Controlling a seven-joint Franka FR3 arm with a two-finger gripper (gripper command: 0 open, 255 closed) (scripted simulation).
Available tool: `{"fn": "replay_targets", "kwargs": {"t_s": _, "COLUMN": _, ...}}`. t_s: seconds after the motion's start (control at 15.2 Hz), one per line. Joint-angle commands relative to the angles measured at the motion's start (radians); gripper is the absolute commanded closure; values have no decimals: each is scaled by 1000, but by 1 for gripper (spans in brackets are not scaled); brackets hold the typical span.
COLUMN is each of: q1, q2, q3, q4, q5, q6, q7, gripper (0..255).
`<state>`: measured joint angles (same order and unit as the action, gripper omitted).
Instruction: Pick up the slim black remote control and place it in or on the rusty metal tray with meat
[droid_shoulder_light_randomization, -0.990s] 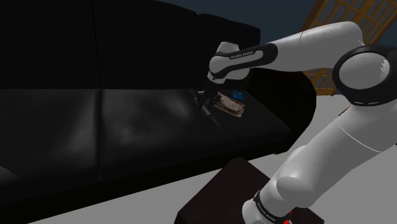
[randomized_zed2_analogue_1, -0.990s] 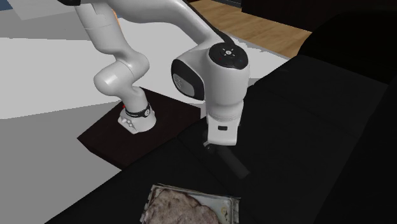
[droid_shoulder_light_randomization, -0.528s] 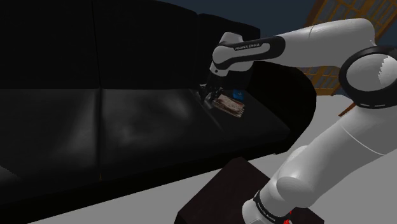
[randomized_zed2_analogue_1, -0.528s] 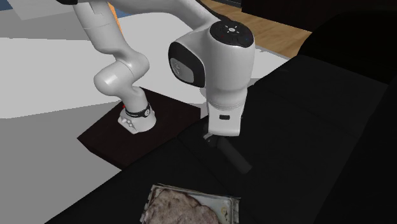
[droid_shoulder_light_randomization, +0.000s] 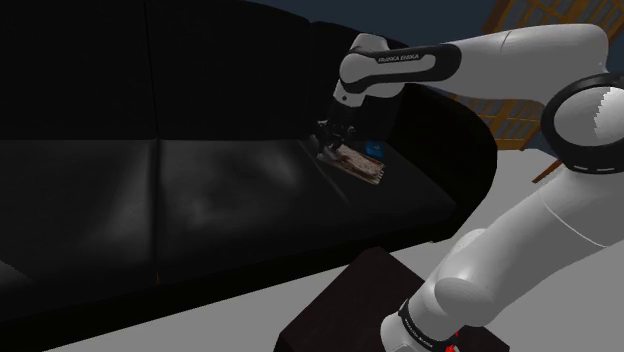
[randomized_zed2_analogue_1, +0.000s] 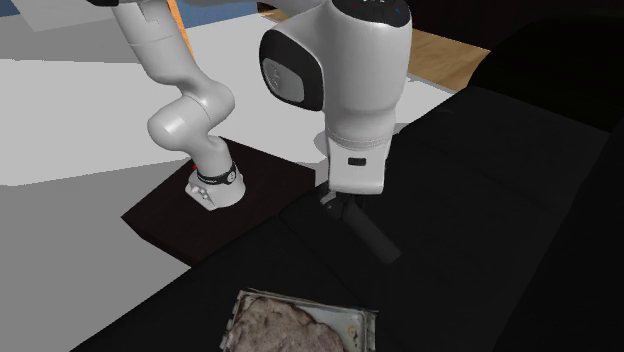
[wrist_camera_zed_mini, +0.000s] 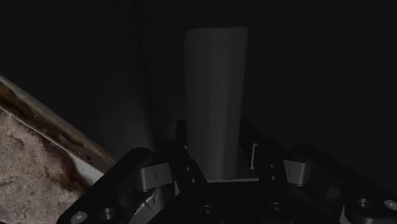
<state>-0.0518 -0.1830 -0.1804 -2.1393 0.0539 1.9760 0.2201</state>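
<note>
Tool (wrist_camera_zed_mini: 215, 133): clamped on the remote (wrist_camera_zed_mini: 215, 76).
Change: arm (randomized_zed2_analogue_1: 340, 70) has risen; remote seems clear of the sofa (randomized_zed2_analogue_1: 500, 200).
Tray (randomized_zed2_analogue_1: 362, 316): at 7 o'clock from remote, second exterior view; carrying over comes next.

Home living room, long black sofa (droid_shoulder_light_randomization: 200, 190), wooden floor (randomized_zed2_analogue_1: 450, 48) beyond

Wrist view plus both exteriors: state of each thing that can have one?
claw: shut, gripping
remote: clasped in the claw, slanted, not yet placed
tray: flat on the sofa seat, rusty-rimmed, loaded
meat: lying in the tray
</note>
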Motion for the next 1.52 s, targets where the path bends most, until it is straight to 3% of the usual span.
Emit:
{"fn": "replay_targets", "kwargs": {"t_s": 0.0, "q1": -10, "q2": 5, "q3": -15, "q4": 14, "q5": -2, "q6": -11, "q7": -24, "gripper": 255}}
{"fn": "replay_targets", "kwargs": {"t_s": 0.53, "q1": -92, "q2": 102, "q3": -132, "q4": 114, "q5": 10, "q6": -30, "q7": -228, "gripper": 255}}
{"fn": "replay_targets", "kwargs": {"t_s": 1.06, "q1": -187, "q2": 267, "q3": -231, "q4": 293, "q5": 68, "q6": -73, "q7": -440, "gripper": 255}}
{"fn": "replay_targets", "kwargs": {"t_s": 1.45, "q1": -189, "q2": 286, "q3": -229, "q4": 234, "q5": 80, "q6": 3, "q7": -453, "gripper": 255}}
